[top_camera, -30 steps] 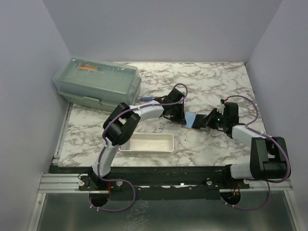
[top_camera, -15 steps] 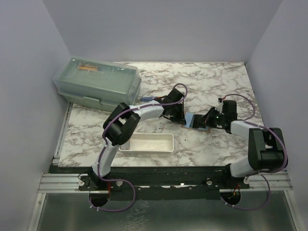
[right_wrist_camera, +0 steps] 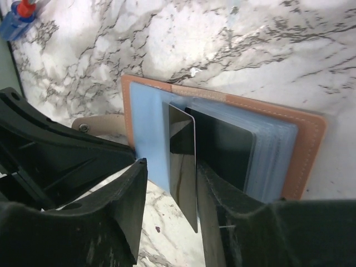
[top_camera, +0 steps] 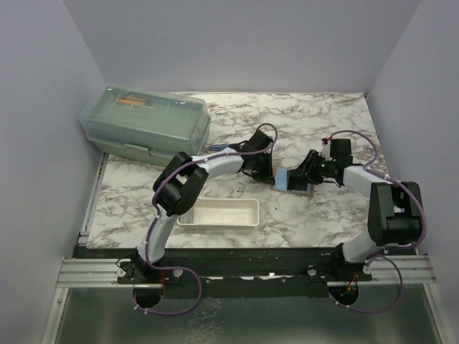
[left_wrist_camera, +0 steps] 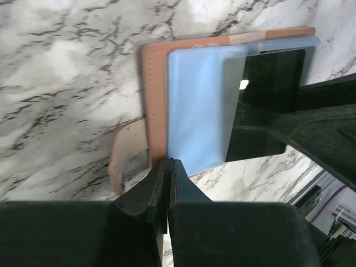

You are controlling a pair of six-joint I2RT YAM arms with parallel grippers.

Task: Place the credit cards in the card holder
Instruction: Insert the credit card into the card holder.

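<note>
The tan card holder (top_camera: 304,190) lies open on the marble, its blue plastic sleeves (right_wrist_camera: 147,130) facing up. My left gripper (left_wrist_camera: 168,161) is shut, its tips pinching the holder's near edge (left_wrist_camera: 156,83) where sleeve meets cover. My right gripper (right_wrist_camera: 171,167) is open over the holder's (right_wrist_camera: 308,150) other side. A dark glossy credit card (right_wrist_camera: 183,161) stands on edge between its jaws. It leans on the right finger (right_wrist_camera: 222,222) with a clear gap to the left one, and its far end rests among the sleeves. A second dark card (right_wrist_camera: 222,147) lies flat in a sleeve. In the top view the right gripper (top_camera: 308,172) faces the left gripper (top_camera: 271,175).
A white tray (top_camera: 219,213) sits near the front, left of the holder. A translucent green lidded box (top_camera: 147,129) stands at the back left. A small blue item with a red cap (right_wrist_camera: 19,14) lies beyond the left arm. Purple walls enclose the table.
My right gripper has gone from shut to open, and its arm has shifted slightly back and left. The left arm stays put on the holder.
</note>
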